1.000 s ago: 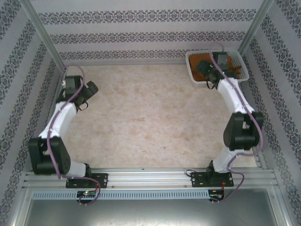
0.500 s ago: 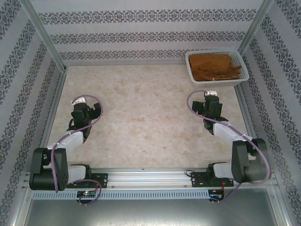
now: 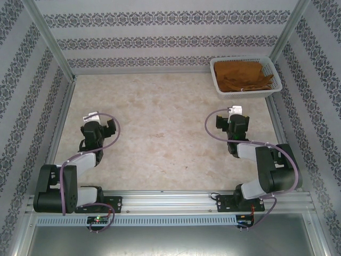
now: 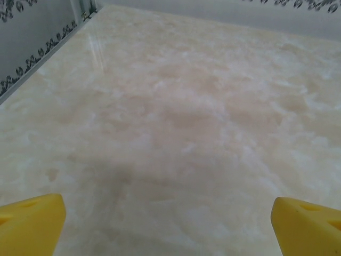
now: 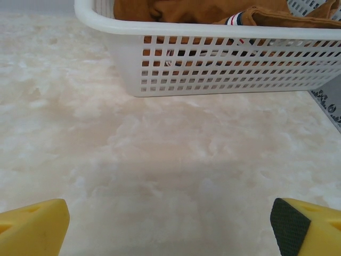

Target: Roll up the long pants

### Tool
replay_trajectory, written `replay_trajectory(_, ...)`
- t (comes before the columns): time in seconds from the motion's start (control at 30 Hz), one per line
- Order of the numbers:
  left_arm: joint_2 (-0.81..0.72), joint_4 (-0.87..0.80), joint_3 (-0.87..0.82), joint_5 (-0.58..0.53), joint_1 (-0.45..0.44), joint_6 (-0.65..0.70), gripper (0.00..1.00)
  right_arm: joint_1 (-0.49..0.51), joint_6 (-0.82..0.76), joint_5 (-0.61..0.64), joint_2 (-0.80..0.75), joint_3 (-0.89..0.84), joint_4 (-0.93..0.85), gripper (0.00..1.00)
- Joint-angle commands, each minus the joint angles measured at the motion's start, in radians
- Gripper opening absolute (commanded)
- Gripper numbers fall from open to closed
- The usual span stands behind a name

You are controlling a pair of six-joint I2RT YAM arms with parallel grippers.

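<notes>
The long pants point(image 3: 242, 76) are a crumpled rust-brown heap inside the white mesh basket point(image 3: 215, 74) at the table's far right corner. In the right wrist view the long pants point(image 5: 181, 9) show over the rim of the basket point(image 5: 213, 69), with a striped band at one fold. My right gripper point(image 3: 232, 115) stands open in front of the basket, apart from it, yellow fingertips point(image 5: 32, 226) wide over bare table. My left gripper point(image 3: 100, 120) is open on the left side, its fingertips point(image 4: 32, 224) wide with nothing between them.
The marble-patterned tabletop point(image 3: 160, 128) lies between the arms. Patterned walls with metal posts point(image 3: 50, 48) close in the left, back and right sides. An aluminium rail point(image 3: 170, 200) carrying both arm bases runs along the near edge.
My right gripper has pulled back out of the basket toward its base, leaving the pants inside, and its jaws have widened. The left arm has folded back from the far left edge.
</notes>
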Motion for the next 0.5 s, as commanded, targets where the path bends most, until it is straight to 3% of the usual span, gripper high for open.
replay_trajectory(0.0, 0.054, 0.103, 0.015, -0.002, -0.009, 0.027, 1.0, 0.008, -0.017, -0.01, -0.021, -0.02, 0.105, 0.98)
replay_trajectory(0.07, 0.093, 0.082, 0.052, 0.029, -0.012, 0.053, 1.0, 0.008, -0.019, -0.012, -0.025, -0.035, 0.131, 0.98)
replay_trajectory(0.17, 0.214, 0.256, 0.039, 0.018, -0.018, 0.089, 1.0, -0.001, -0.007, -0.02, -0.024, -0.068, 0.187, 0.98)
replay_trajectory(0.2, 0.244, 0.203, 0.073, 0.029, -0.043, 0.118, 1.0, -0.01, 0.001, -0.036, -0.017, -0.079, 0.215, 0.98)
replay_trajectory(0.27, 0.274, 0.313, 0.028, -0.023, -0.056, 0.111, 1.0, -0.005, -0.015, -0.034, 0.082, -0.15, 0.45, 0.98)
replay_trajectory(0.3, 0.289, 0.373, 0.015, -0.024, -0.053, 0.115, 1.0, 0.006, -0.024, -0.021, 0.092, -0.136, 0.456, 0.98)
replay_trajectory(0.37, 0.278, 0.299, 0.039, -0.017, -0.055, 0.115, 1.0, -0.016, 0.004, -0.057, 0.018, -0.092, 0.208, 0.98)
replay_trajectory(0.47, 0.282, 0.318, 0.034, -0.02, -0.056, 0.118, 1.0, -0.024, -0.002, -0.086, 0.06, -0.097, 0.313, 0.98)
